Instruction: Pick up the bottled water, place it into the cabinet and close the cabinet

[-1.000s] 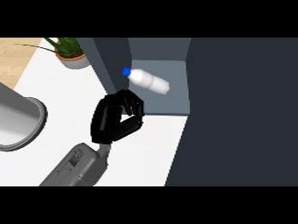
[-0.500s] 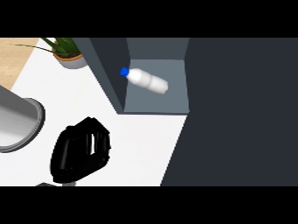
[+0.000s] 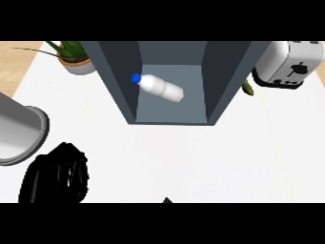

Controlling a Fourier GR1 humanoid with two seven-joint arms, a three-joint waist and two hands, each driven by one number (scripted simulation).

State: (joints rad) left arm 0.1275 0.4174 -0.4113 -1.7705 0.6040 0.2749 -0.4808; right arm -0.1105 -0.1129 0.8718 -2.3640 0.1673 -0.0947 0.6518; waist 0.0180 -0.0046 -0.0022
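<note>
The bottled water [image 3: 159, 87], white with a blue cap, lies on its side inside the open dark grey cabinet [image 3: 121, 90], cap pointing to the back left. My left hand [image 3: 55, 176] is low at the view's left, on the white counter well in front of the cabinet. It holds nothing, and its fingers look relaxed. No cabinet door shows. Only a dark tip of my right hand is in view, at the bottom edge near the middle.
A big grey cylinder [image 3: 10, 131] comes in from the left edge beside my hand. A potted plant [image 3: 73, 57] stands at the back left of the cabinet. A white toaster [image 3: 291, 64] stands to its right. White counter [image 3: 214, 162] stretches in front.
My left hand has drawn back from the cabinet, down and to the left. The dark panel that covered the right side of the view is gone, uncovering the toaster. The bottle has not moved.
</note>
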